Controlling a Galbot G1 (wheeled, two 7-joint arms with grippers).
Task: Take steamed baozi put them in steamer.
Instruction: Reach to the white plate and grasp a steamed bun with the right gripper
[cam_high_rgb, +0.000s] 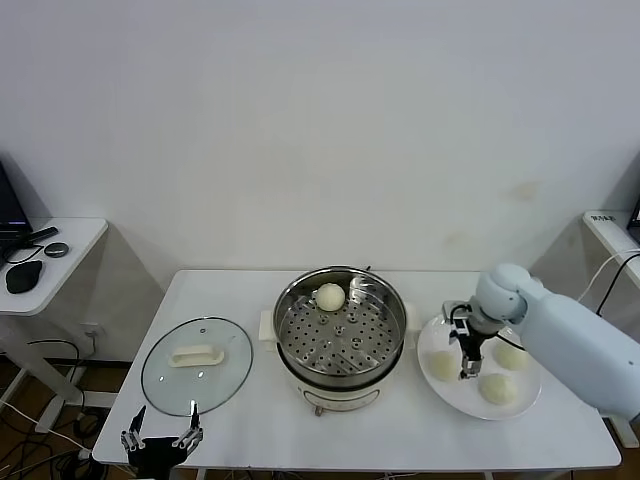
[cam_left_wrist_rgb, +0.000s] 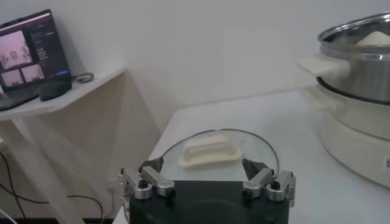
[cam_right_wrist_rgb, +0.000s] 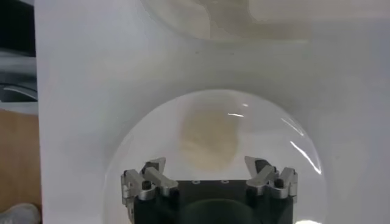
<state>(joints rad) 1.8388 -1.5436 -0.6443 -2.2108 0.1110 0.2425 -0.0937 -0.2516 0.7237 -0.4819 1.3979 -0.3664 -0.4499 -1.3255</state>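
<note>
The steamer (cam_high_rgb: 340, 335) stands mid-table with one baozi (cam_high_rgb: 330, 296) on its perforated tray, at the far side. Three more baozi (cam_high_rgb: 443, 365) (cam_high_rgb: 511, 355) (cam_high_rgb: 498, 388) lie on a flat white plate (cam_high_rgb: 455, 398) to its right. My right gripper (cam_high_rgb: 466, 362) is open and empty just above the plate, beside the leftmost baozi. In the right wrist view the gripper (cam_right_wrist_rgb: 210, 171) has a baozi (cam_right_wrist_rgb: 207, 137) in line ahead between the spread fingers, not touching it. My left gripper (cam_high_rgb: 160, 437) is open and empty at the table's front left edge.
A round glass lid (cam_high_rgb: 196, 364) with a white handle lies left of the steamer; it also shows in the left wrist view (cam_left_wrist_rgb: 210, 150) just ahead of my left gripper (cam_left_wrist_rgb: 207, 178). The steamer (cam_left_wrist_rgb: 359, 73) shows there too. A side table (cam_high_rgb: 50, 250) with a laptop stands far left.
</note>
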